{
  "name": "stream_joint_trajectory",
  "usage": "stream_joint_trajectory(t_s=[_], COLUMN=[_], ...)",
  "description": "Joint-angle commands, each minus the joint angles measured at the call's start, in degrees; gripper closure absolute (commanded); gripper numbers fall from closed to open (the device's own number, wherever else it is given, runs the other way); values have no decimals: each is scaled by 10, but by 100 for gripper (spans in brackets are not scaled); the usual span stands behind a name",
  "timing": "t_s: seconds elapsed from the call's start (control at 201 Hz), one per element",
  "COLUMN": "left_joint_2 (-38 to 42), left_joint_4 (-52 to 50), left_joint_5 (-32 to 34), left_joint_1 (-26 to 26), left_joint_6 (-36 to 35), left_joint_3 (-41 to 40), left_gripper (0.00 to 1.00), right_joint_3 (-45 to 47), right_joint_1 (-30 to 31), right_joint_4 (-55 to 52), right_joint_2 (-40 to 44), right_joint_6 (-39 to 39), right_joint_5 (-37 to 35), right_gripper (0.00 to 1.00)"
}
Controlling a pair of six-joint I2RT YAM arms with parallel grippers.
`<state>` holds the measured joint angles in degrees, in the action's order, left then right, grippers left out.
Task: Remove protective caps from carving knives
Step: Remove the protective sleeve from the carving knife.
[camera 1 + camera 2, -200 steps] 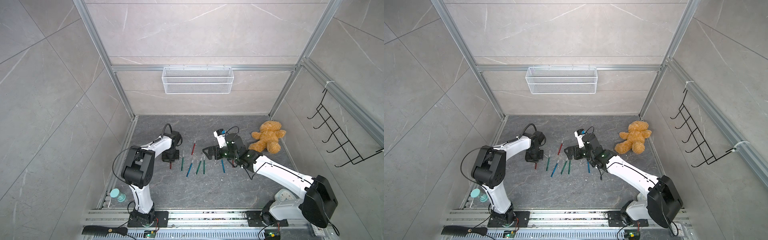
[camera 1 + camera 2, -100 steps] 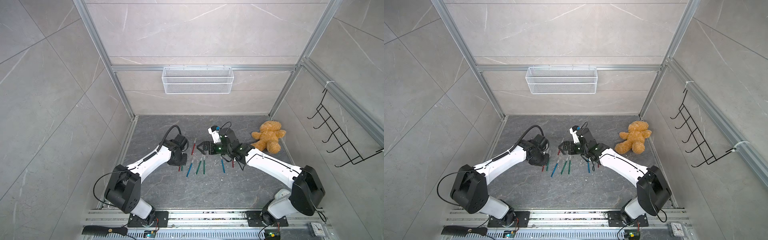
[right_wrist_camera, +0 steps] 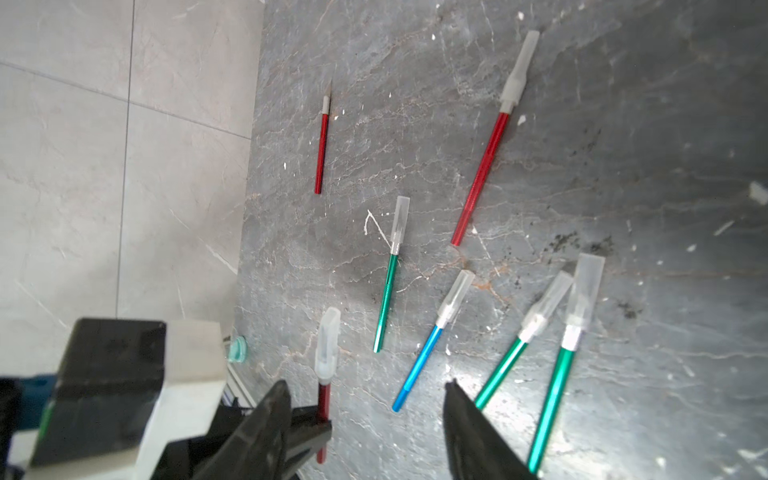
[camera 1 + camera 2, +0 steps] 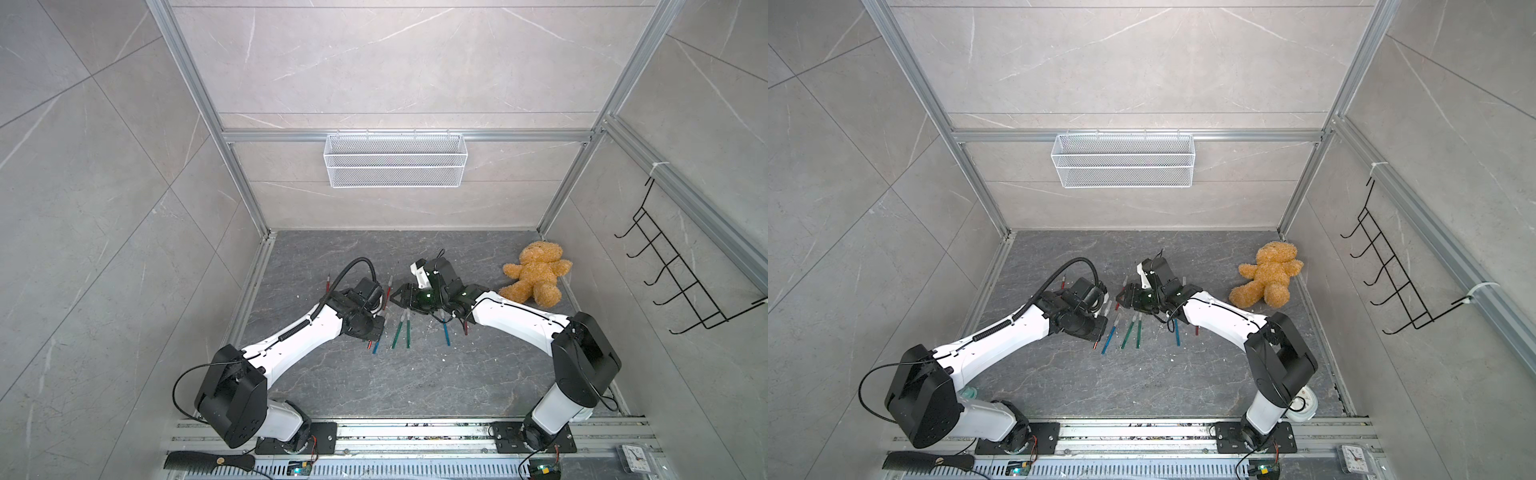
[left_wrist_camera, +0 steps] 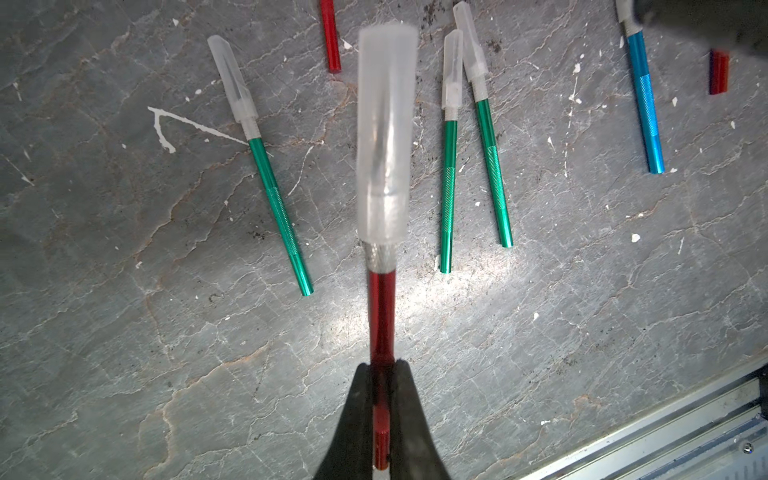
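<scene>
well apart from the teddy bear (image 4: 534,272), over the middle of the bench (image 4: 374,395), the two hands sit close together. left hand (image 5: 381,368) is clamped tight on the handle of a red knife (image 5: 383,307), which looks lifted off the bench, its cap (image 5: 386,133) on and sticking out ahead of the fingers. right hand (image 3: 366,386) has its jaws partly apart with nothing between them, and that cap stands just beyond its fingertips, nearer one finger than the other.

so this reads as the pull-off step, grip on the cap not yet made. next move wants the right hand centred on the cap, pinching plastic only, then drawing it off along the knife's own line.

farthest from the bear lies a bare red knife (image 3: 322,145), blade showing; the green knives (image 5: 280,208) nearer the bear wear caps.

hard to make out: both top views bury the held knife behind the wrists, no loose cap shows anywhere, and a blue knife (image 5: 644,104) loses its cap end in dark blur.
</scene>
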<state>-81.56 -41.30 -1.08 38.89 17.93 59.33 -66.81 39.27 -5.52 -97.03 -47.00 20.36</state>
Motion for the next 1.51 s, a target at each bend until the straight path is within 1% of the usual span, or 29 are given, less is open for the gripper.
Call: stream_joint_trajectory(t_s=[0.0, 0.249, 0.379, 0.498, 0.643, 0.837, 0.997, 1.306, 1.421, 1.455, 1.505], left_joint_2=[16, 16, 15, 14, 14, 16, 17, 17, 18, 18, 18], left_joint_4=[13, 15, 15, 16, 17, 17, 17, 15, 16, 16, 16], left_joint_5=[-13, -14, -12, -9, -10, -9, -7, -5, -5, -5, -5], left_joint_1=[4, 15, 19, 20, 22, 23, 24, 25, 24, 25, 25], left_joint_6=[-15, -19, -19, -19, -20, -20, -20, -21, -21, -21, -21], left_joint_3=[0, 0, -2, -1, 0, -1, -1, -1, -2, -1, -1], left_gripper=[100, 100, 100, 100, 100, 100, 100, 100, 100, 100, 100], right_joint_3=[-13, -21, -19, -19, -21, -23, -27, -31, -32, -32, -35], right_joint_1=[13, 29, 29, 31, 32, 34, 34, 34, 34, 34, 34], right_joint_4=[38, 61, 68, 69, 68, 71, 69, 62, 60, 58, 55], right_joint_2=[-16, -37, -43, -44, -50, -58, -61, -69, -66, -64, -64], right_joint_6=[-33, -38, -42, -41, -39, -40, -39, -38, -37, -37, -35], right_joint_5=[22, 19, 15, 11, 8, 7, 6, 2, -5, -8, -12], right_gripper=[44, 44, 50, 53, 61, 68, 76, 89, 96, 100, 100])
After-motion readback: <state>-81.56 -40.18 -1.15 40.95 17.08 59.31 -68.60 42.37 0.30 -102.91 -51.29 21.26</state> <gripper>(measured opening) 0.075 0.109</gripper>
